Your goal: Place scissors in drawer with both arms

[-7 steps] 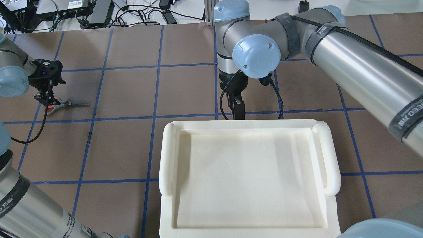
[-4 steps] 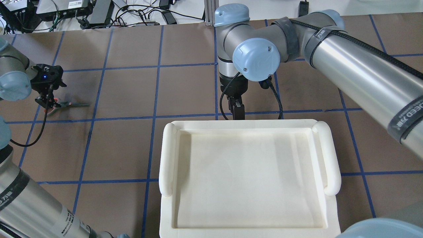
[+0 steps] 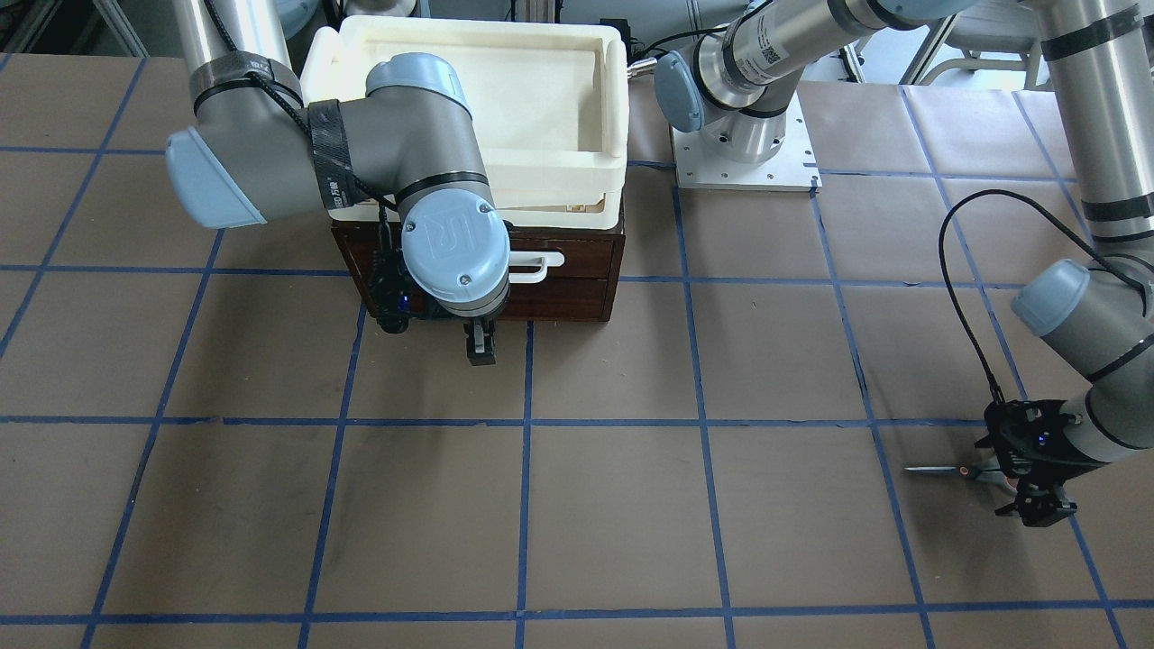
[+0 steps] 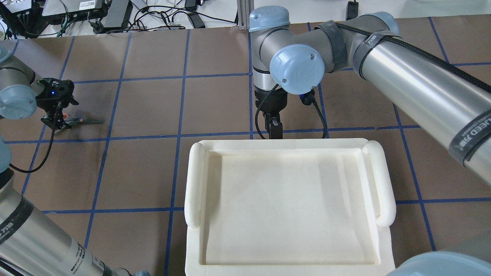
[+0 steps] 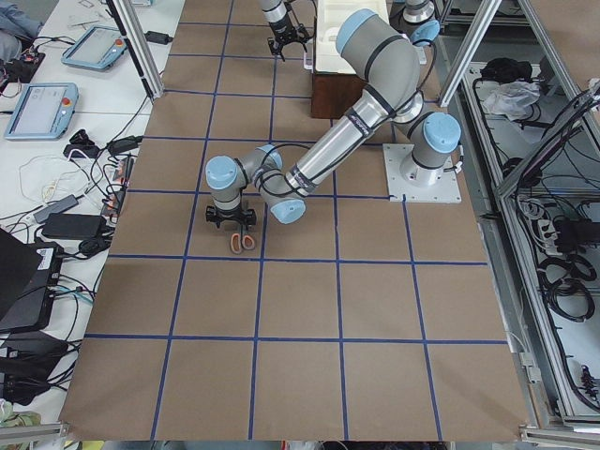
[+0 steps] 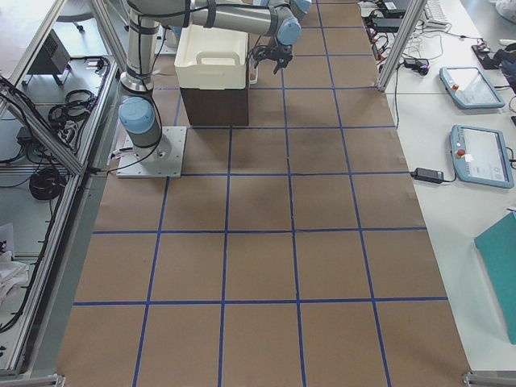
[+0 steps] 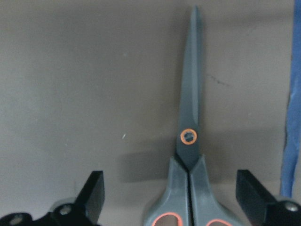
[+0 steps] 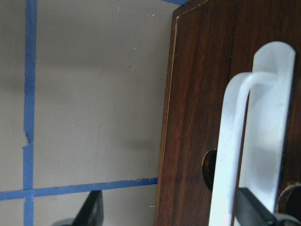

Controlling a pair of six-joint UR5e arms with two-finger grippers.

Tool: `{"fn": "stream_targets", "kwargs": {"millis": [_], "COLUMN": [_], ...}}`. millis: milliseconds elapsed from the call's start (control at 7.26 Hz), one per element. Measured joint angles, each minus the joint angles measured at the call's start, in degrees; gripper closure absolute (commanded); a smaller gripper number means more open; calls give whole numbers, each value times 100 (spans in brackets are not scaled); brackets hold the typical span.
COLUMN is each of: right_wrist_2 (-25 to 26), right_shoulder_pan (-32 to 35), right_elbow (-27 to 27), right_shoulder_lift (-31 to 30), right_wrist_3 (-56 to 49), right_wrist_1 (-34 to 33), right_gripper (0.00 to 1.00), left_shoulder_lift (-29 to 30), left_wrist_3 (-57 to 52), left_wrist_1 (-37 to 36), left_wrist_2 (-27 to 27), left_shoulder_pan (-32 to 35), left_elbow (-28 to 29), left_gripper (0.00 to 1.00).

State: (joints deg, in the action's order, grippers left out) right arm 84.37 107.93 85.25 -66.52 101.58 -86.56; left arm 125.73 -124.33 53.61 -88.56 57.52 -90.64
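The scissors (image 4: 82, 121) lie flat on the brown table at the far left, blades pointing to the table's middle; they also show in the front view (image 3: 938, 470). My left gripper (image 4: 55, 115) is low over their handles. In the left wrist view the scissors (image 7: 192, 117) lie between its open fingers (image 7: 94, 190), untouched. The drawer (image 3: 559, 288) is closed, with a dark brown front and white bar handle (image 3: 532, 263). My right gripper (image 3: 480, 347) hangs just before the drawer front. In the right wrist view it is open astride the handle (image 8: 233, 141).
A cream-white plastic tray (image 4: 193, 184) sits on top of the drawer cabinet. Blue tape lines cross the brown table. Cables and electronics (image 4: 115, 13) lie beyond the far edge. The right arm's elbow (image 4: 297, 69) hangs over the table's middle.
My left gripper has dropped lower over the scissors' handles and now hides most of them from overhead. The right gripper has hardly moved.
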Motion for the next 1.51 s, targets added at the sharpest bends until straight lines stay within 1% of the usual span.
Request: {"fn": "stream_targets", "kwargs": {"millis": [138,275,413,964,1102,1240,1515], "right_wrist_2": [-35,-52,-58,-65,-67,-69,-72], "right_shoulder_pan": [0,0,0,0,0,0,0], "right_elbow": [3,6,7,19,51,109,181], "right_shoulder_lift": [22,71,131,215,230,233,236], "right_wrist_3": [25,38,49,72,72,72,71], "right_wrist_1": [2,5,9,13,10,4,-10], "right_gripper": [0,0,0,0,0,0,0], "left_shoulder_lift": [6,14,1,12,23,22,10], "left_wrist_3": [-19,-59,-86,-111,-115,-117,-112], "left_wrist_1": [22,10,0,-38,-46,-50,-52], "left_wrist_2": [-7,14,49,54,53,55,69], "left_shoulder_pan": [-2,-3,-3,-3,-3,-4,-3], "left_elbow": [-26,-36,-39,-42,-42,-42,-42], "left_gripper": [3,19,30,33,50,62,73]}}
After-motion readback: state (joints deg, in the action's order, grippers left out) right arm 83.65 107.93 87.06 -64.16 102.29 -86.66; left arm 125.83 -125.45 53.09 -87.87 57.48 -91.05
